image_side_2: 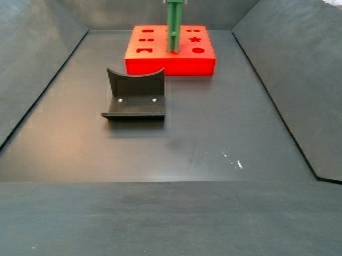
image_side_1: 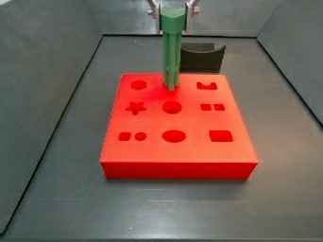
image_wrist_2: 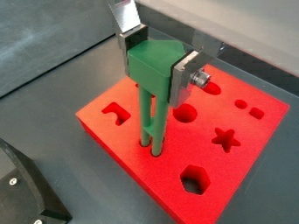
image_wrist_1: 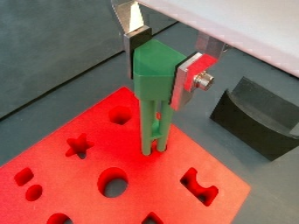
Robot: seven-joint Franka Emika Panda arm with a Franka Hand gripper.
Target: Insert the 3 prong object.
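My gripper (image_wrist_1: 158, 68) is shut on the thick head of the bright-green 3 prong object (image_wrist_1: 153, 96), which hangs upright from the jaws; it shows the same way in the other wrist view (image_wrist_2: 153, 83). The peg's prong tips reach the top face of the flat red block (image_wrist_1: 70, 188) near the middle of one edge, at or in a hole; I cannot tell how deep. In a side view the green peg (image_side_1: 168, 57) stands vertically over the red block (image_side_1: 177, 161), the gripper (image_side_1: 172, 11) at the upper edge. It also shows in the far side view (image_side_2: 173, 25).
The red block has several shaped holes: a star (image_wrist_2: 225, 136), round holes (image_wrist_2: 184, 112), a hexagon (image_wrist_2: 194, 181). A dark grey curved block (image_side_2: 135, 96) stands on the grey floor beside the red block, also seen behind it (image_side_1: 201, 55). Dark walls enclose the floor.
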